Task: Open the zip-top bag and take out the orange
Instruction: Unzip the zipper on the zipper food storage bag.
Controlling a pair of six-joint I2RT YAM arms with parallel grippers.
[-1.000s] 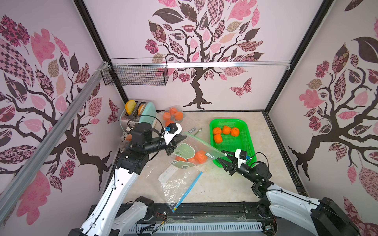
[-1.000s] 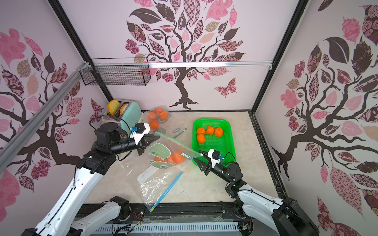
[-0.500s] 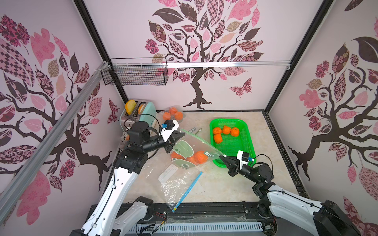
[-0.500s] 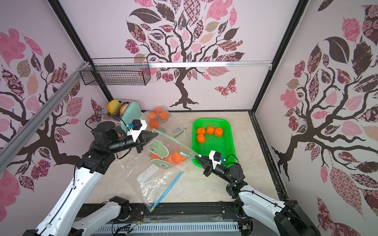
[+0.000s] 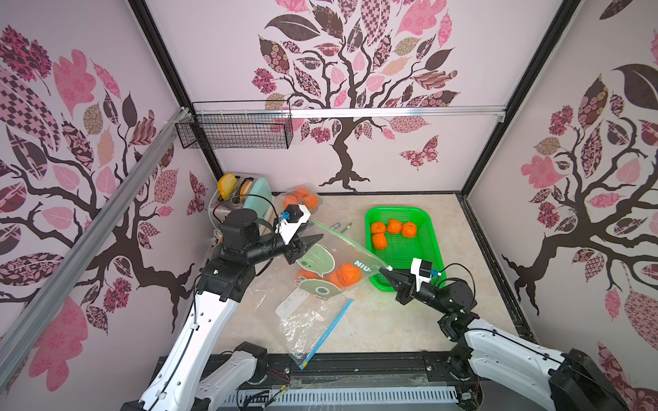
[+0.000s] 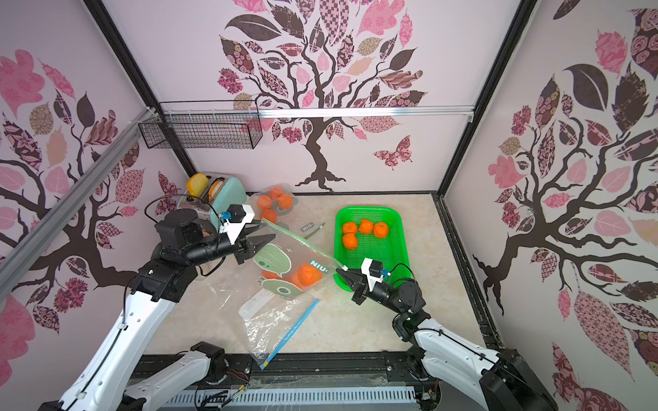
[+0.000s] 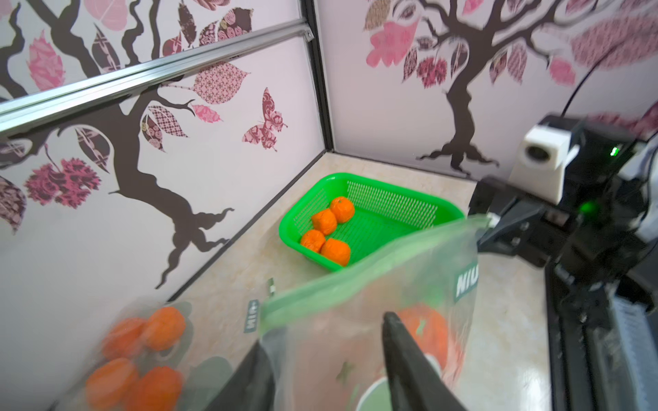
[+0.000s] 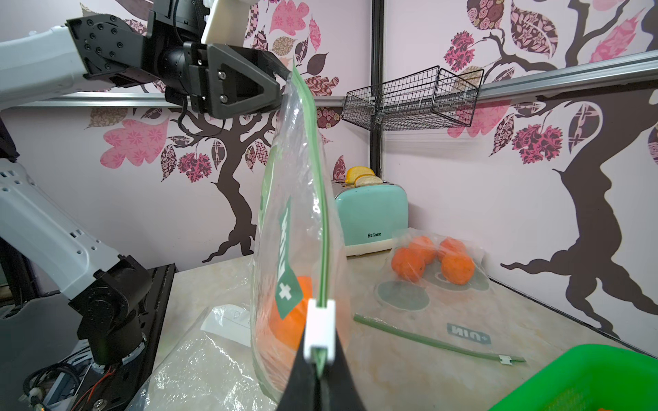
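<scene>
The zip-top bag (image 5: pixel 331 254) (image 6: pixel 285 256), clear with a green zip and green print, hangs stretched between both grippers above the table. An orange (image 5: pixel 349 274) (image 6: pixel 308 274) (image 8: pixel 288 320) (image 7: pixel 423 331) sits in its lower part. My right gripper (image 5: pixel 382 272) (image 6: pixel 340 272) (image 8: pixel 317 359) is shut on the zip's end, right under the white slider (image 8: pixel 319 327). My left gripper (image 5: pixel 313 245) (image 6: pixel 265 245) (image 7: pixel 329 327) is at the bag's far upper corner. Its jaws stand apart with the bag's film between them.
A green basket (image 5: pixel 432 227) holding several oranges stands just behind the right gripper. A second bag of oranges (image 5: pixel 302 199) and a mint toaster (image 5: pixel 256 195) sit at the back left. An empty clear bag with a blue zip (image 5: pixel 309 327) lies at the front.
The right gripper closed on the zip's end and the bag rose a little, stretched taut. The left gripper's jaws, shut on the far corner before, now stand apart.
</scene>
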